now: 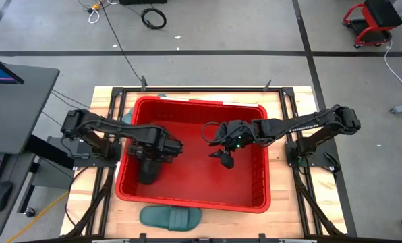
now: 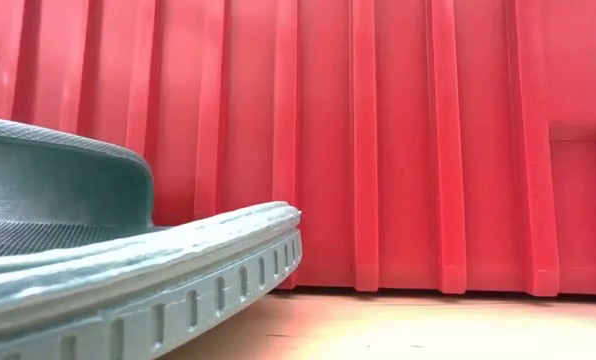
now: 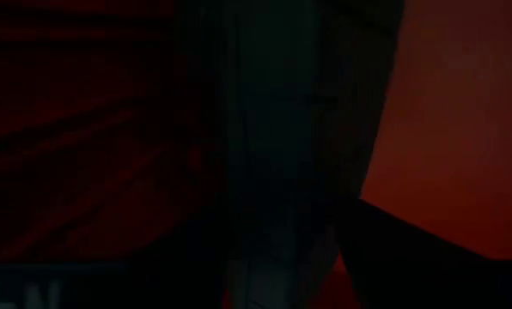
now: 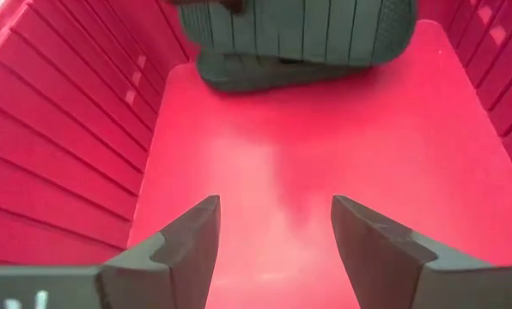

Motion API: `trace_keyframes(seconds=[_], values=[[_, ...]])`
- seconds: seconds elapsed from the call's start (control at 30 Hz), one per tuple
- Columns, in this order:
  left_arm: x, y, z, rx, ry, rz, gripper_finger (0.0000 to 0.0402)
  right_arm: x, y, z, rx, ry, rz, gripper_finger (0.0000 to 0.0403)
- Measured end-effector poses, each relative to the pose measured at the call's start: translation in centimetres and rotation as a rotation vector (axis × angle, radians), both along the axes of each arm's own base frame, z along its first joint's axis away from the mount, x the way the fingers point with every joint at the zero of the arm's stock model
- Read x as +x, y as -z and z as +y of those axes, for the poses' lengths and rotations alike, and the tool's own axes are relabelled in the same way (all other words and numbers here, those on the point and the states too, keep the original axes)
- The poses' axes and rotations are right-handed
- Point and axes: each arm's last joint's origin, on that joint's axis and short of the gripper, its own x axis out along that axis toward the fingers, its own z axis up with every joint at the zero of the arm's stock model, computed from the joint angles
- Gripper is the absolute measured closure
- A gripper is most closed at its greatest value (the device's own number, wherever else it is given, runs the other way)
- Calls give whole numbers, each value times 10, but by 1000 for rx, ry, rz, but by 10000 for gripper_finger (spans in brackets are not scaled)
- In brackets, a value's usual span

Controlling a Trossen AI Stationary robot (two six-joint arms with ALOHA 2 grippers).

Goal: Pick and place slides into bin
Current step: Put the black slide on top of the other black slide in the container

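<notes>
— Where do things stand?
— The left gripper (image 1: 149, 164) is down inside the red bin (image 1: 258, 111) by its left wall, over a dark slide (image 1: 149, 173); whether its fingers are parted, I cannot tell. The right gripper (image 4: 273, 245) hangs open and empty mid-bin.
— What's next?
— Probably letting go, then fetching the teal-green slide (image 1: 170, 217) at the worktop's (image 1: 289, 223) front edge
</notes>
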Motion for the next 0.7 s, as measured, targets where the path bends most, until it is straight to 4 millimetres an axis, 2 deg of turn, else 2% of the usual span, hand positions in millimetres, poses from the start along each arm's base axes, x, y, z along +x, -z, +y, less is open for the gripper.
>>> trace_keyframes(seconds=[0.17, 0.3, 0.5, 0.7], values=[[-10, -1, 3, 55, 10, 93, 219, 0, 0, 0, 0, 0, 0, 174], [-1, 3, 1, 39, 8, 31, 217, 0, 0, 0, 1, 1, 2, 174], [2, 7, 0, 22, -4, 38, 204, -1, 1, 0, 5, 4, 10, 174], [3, 8, 1, 61, 4, 33, 222, -1, 1, 0, 5, 4, 13, 174]])
